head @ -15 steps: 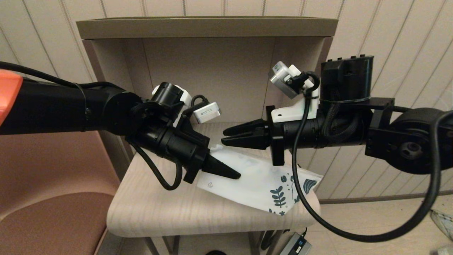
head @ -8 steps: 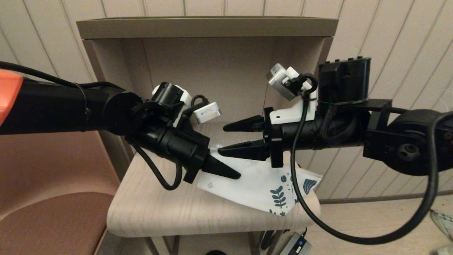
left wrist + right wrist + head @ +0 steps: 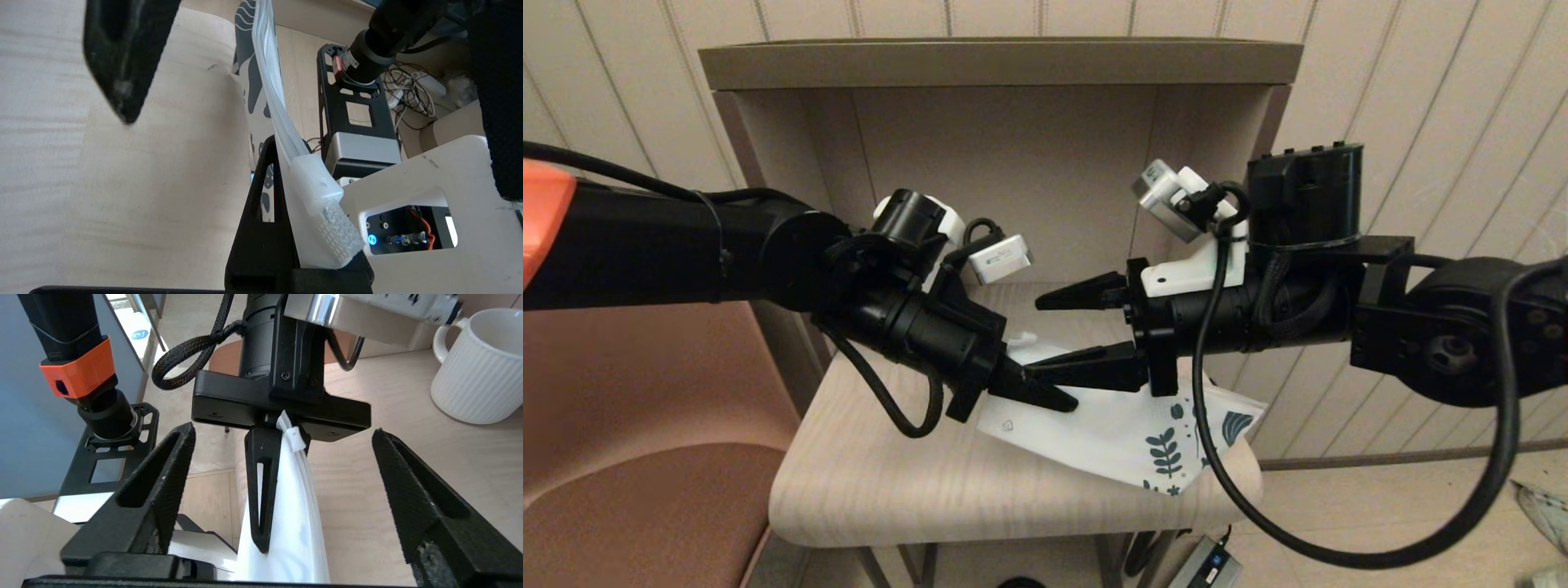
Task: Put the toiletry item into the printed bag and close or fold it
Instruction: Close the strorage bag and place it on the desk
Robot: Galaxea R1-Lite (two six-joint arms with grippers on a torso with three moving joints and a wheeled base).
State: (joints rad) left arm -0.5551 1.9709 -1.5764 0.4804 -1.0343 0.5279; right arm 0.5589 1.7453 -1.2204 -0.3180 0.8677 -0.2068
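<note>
Two grippers at frame centre: left gripper (image 3: 1045, 398) clamped on bag (image 3: 1127, 429) zip edge, right gripper (image 3: 1066, 335) spread wide. Soft, light, floppy pouch; likely best pinched along the stiffer zip strip.

Two black robot arms reach inward and meet over the wooden shelf (image 3: 915, 482). The left arm slopes down from the left; the left gripper (image 3: 1045, 395) has its fingers pinched together on the zip edge of the printed bag (image 3: 1111, 429), holding that edge raised off the shelf. The right arm lies nearly level from the right; the right gripper (image 3: 1058, 336) faces the left one with its two fingers spread wide, one above the other, touching nothing.
</note>
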